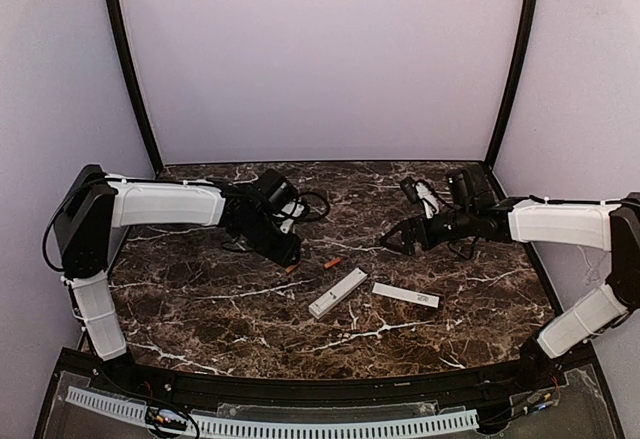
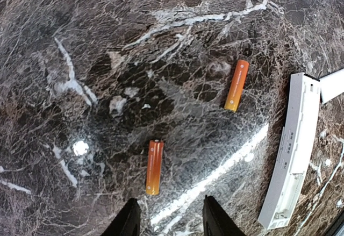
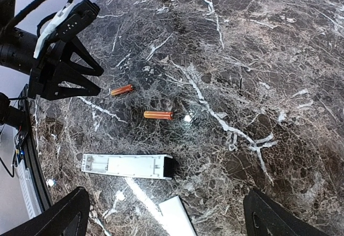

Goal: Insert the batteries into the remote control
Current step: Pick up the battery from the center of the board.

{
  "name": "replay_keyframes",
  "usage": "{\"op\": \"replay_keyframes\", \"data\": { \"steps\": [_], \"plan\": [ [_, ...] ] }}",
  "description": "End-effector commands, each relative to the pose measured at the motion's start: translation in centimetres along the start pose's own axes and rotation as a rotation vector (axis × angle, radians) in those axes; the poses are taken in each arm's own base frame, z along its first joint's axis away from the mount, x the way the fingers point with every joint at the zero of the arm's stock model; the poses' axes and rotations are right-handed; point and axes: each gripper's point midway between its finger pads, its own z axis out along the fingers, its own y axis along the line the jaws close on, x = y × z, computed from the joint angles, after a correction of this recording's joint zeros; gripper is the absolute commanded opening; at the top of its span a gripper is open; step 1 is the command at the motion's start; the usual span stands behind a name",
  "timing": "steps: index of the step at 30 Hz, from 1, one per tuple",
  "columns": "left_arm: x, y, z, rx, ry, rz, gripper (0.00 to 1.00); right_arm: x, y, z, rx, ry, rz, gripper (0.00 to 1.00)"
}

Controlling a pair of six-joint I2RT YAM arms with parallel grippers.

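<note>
A dark brown, marble-patterned bench with white veins filled the lower half of the top view. A thin white cover strip lay flat on it right of centre, slightly slanted, its right end lower. Pale lilac walls stood behind and at both sides, with a black post at upper left and a second black post at upper right. A white toothed rail ran along the bottom edge.

High rear overview; both wrist views down onto batteries
</note>
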Motion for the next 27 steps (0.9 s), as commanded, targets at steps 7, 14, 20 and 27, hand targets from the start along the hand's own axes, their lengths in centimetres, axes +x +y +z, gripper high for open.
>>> {"op": "replay_keyframes", "data": {
  "steps": [7,14,20,27],
  "plan": [
    [-0.7,0.0,1.6,-0.009,0.097,0.062,0.36,-0.1,-0.3,-0.1,-0.013,-0.009,-0.009,0.99],
    [0.1,0.7,2.2,-0.043,0.142,0.069,0.33,0.0,-0.3,-0.1,-0.025,-0.009,-0.004,0.99],
    [0.5,1.5,3.1,-0.084,0.162,0.079,0.30,0.1,-0.3,0.0,-0.033,-0.008,0.001,0.98],
    [0.6,1.8,4.1,-0.106,0.194,0.100,0.23,0.2,-0.4,-0.1,-0.034,-0.009,-0.001,0.97]
  ]
}}
